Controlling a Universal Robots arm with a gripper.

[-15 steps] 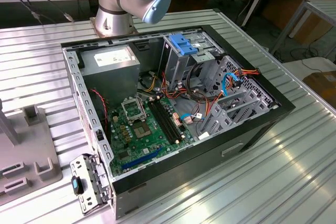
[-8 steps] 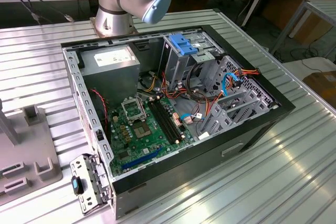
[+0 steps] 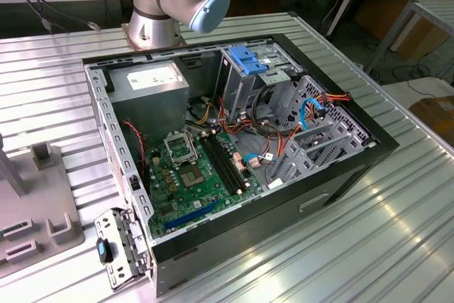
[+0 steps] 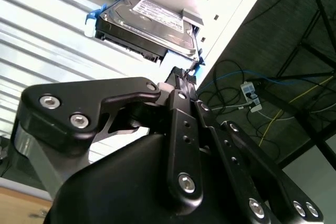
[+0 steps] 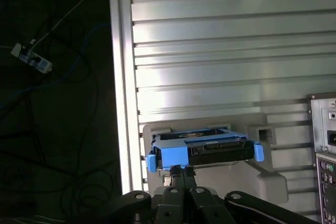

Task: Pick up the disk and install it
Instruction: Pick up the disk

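Observation:
The disk (image 4: 152, 22) is a grey metal drive with a white label and a light-blue bracket (image 5: 173, 156) along its edges. It sits in a pale grey holder (image 5: 262, 177) on the ribbed metal table, in both wrist views. My gripper (image 4: 184, 75) is above the disk, over one end of it. Its black fingers are pressed close together, with nothing visible between them. Whether the tips touch the bracket I cannot tell. In the exterior view the open computer case (image 3: 340, 175) lies on the table, with a metal drive cage (image 3: 248, 69) and its blue latch inside.
The table edge (image 5: 118, 103) runs close beside the holder, with dark floor and cables beyond it. The case's rear panel (image 5: 325, 145) stands near the holder. Inside the case are a large grey power-supply box (image 3: 150, 83), a green motherboard (image 3: 195, 175) and loose wires. The arm's base (image 3: 167, 5) stands behind the case.

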